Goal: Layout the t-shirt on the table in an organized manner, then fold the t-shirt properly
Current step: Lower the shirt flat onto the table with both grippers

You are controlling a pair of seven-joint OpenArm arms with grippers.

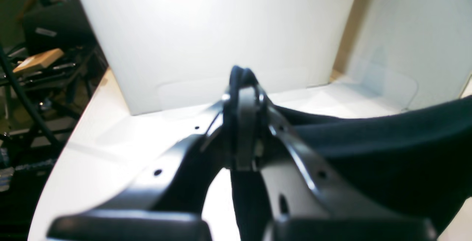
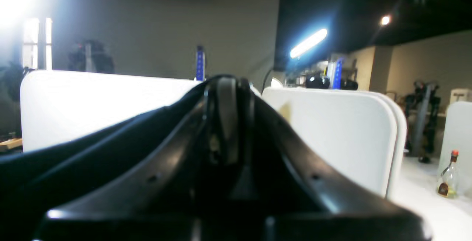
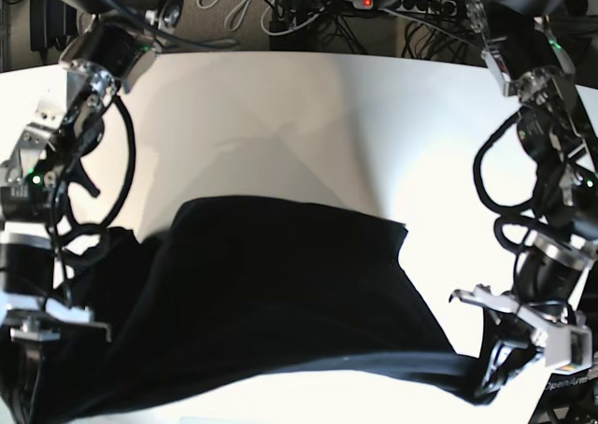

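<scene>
Both grippers, left (image 1: 245, 86) and right (image 2: 228, 86), have their jaws pinched on the t-shirt (image 3: 280, 293), stretching its hem above the table (image 3: 308, 116). The right grip is apparently shallow; uneven pulling could slip the cloth free.

From the base view we look steeply down from high above the large, smooth white table (image 3: 280, 116), taking in both arms and the black soft cotton t-shirt (image 3: 271, 293) toward its near edge. Our left wrist view sits very close behind its gripper, facing low across the table toward white upright panels (image 1: 221, 30). Our right wrist view faces level, over similar panels into the room. All three share the shirt's black cloth.
</scene>
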